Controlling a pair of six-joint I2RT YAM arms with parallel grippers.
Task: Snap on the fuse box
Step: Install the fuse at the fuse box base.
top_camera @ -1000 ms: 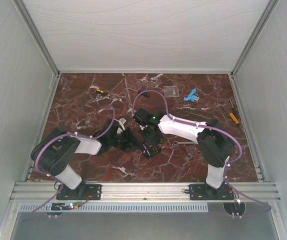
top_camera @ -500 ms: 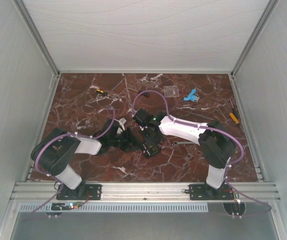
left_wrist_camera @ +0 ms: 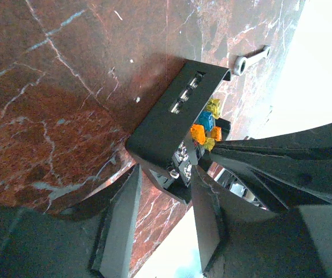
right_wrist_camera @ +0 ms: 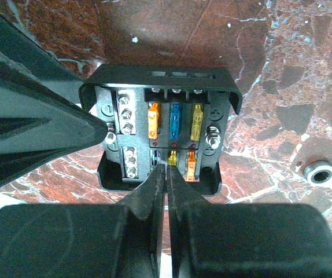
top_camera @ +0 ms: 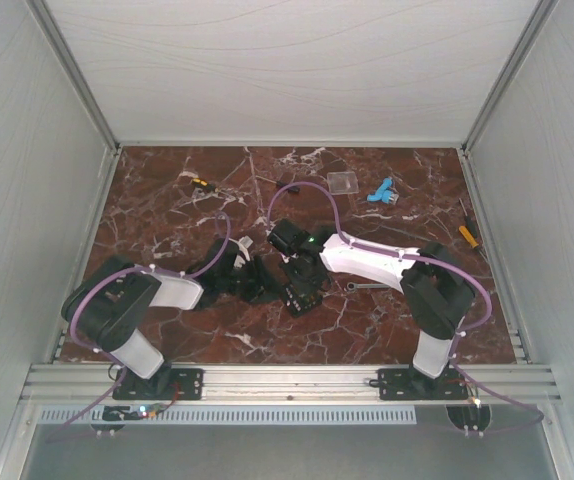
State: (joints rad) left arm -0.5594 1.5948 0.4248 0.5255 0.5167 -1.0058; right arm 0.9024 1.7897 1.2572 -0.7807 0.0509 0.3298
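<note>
Lying at the middle of the red marble table (top_camera: 167,200): the black square plastic fuse box (top_camera: 302,297), clamped at one end between the half-spread fingers of the left gripper (left_wrist_camera: 166,174). Right gripper (right_wrist_camera: 166,169) closed tight on nothing, tips over the box's face among orange, blue and yellow fuses (right_wrist_camera: 176,119). Just right of the box, a small metal wrench (top_camera: 364,286); well behind, a flat clear plate (top_camera: 343,182).

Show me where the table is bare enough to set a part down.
Bare: the near strip between the arm bases, before the fuse box; the left side along the wall. Crowded: the centre, where the left gripper and right gripper meet the box, wrench alongside.
</note>
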